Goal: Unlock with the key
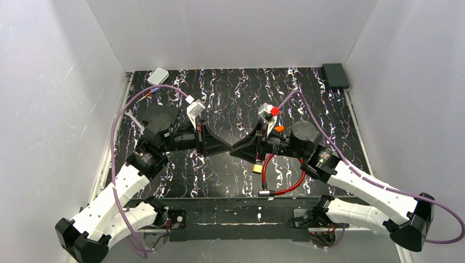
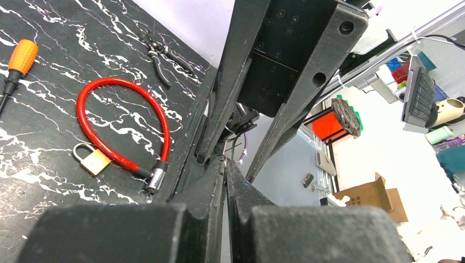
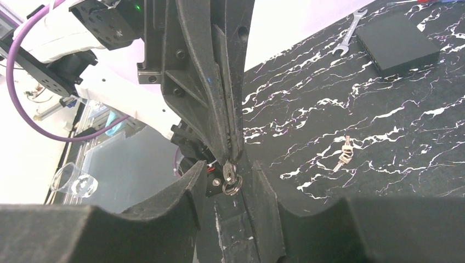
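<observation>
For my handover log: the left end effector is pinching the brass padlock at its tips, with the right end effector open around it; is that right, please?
Not quite: the right wrist view shows the left end effector pinching a small silver key, not the brass padlock, which lies on the table. The right end effector is indeed open around it.

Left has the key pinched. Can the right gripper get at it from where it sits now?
Probably yes. The left gripper is shut on the small silver key, ringed end sticking out past its tips. The right gripper is open, one finger either side of that end, nothing between.
</observation>
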{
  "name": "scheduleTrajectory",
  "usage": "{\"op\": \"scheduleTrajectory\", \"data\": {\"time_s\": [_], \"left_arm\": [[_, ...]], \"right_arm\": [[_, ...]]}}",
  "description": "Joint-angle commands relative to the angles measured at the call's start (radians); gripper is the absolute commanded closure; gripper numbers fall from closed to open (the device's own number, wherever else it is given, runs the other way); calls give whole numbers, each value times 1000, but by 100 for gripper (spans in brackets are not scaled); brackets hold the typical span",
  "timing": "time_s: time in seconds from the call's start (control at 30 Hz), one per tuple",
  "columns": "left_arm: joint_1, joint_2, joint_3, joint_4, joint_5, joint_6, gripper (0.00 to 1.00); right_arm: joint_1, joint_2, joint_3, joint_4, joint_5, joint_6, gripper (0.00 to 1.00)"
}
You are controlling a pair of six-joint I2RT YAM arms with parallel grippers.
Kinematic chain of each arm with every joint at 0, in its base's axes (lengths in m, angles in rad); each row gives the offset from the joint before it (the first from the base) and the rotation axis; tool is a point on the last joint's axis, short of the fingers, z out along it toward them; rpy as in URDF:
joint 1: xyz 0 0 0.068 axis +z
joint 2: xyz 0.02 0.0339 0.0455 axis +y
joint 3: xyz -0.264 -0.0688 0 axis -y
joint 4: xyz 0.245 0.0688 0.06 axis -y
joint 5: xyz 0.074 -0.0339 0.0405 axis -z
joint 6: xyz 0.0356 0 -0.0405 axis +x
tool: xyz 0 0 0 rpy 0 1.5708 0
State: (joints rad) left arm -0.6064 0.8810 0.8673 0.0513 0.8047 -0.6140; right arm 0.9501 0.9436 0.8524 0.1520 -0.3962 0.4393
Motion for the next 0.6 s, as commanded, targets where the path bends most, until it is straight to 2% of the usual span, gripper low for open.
{"op": "scheduleTrajectory", "data": {"time_s": [0.0, 0.17, 0.37, 0.57], "left_arm": [[-1, -21, 22, 13, 19, 0, 100], [-1, -28, 18, 15, 14, -1, 100], [-1, -32, 12, 16, 3, -1, 100], [-1, -36, 4, 16, -2, 1, 100]], "right_arm": [[-2, -7, -13, 74, -15, 0, 59], [-2, -3, -15, 78, -22, 4, 66], [-2, 4, -21, 87, -39, 13, 56], [-2, 1, -25, 90, -34, 15, 58]]}}
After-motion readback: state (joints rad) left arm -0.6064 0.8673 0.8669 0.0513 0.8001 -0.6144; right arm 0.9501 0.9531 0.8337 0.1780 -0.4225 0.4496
